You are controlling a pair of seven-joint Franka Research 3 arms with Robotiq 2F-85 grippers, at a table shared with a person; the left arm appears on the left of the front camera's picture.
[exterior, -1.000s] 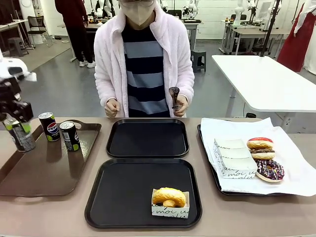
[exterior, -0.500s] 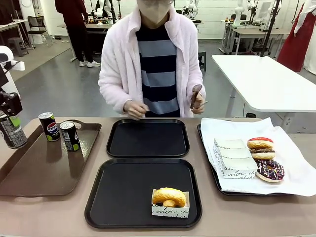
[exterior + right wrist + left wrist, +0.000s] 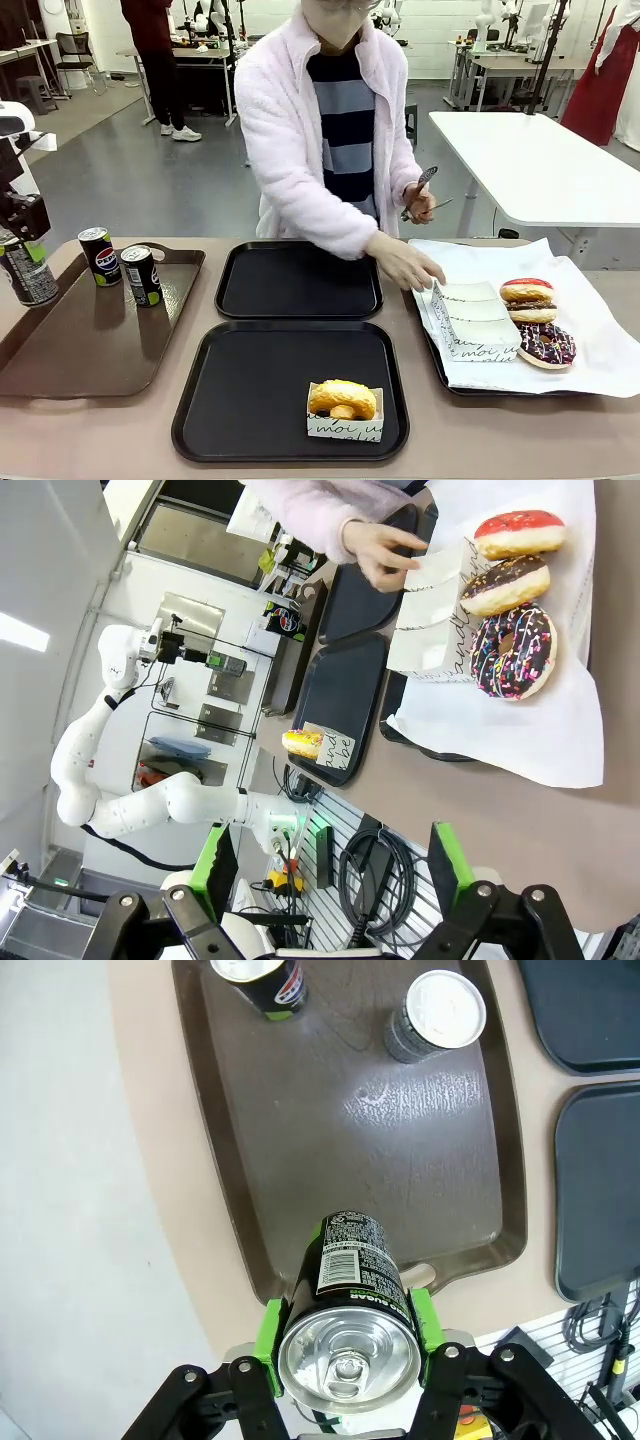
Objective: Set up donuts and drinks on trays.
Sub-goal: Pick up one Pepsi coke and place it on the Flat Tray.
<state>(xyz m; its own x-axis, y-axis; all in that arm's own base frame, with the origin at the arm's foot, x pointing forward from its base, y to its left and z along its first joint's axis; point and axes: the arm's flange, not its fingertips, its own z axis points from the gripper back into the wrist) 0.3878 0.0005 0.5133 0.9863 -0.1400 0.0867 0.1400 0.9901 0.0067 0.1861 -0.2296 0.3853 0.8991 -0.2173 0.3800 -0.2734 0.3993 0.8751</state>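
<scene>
Within the last second the person had leaned in and reached a hand (image 3: 408,266) to the boxes (image 3: 475,320), likely to ready another donut. The left gripper (image 3: 347,1325), clamped on a can (image 3: 27,272), had drifted left past the brown tray's (image 3: 90,350) edge. The right gripper (image 3: 330,870) gaped wide, empty. One boxed donut (image 3: 343,398) sat on the near tray (image 3: 260,390); neither black tray had a drink yet.

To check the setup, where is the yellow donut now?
In the front view, the yellow donut sits in its paper box in the near right corner of the nearer black tray.
</scene>
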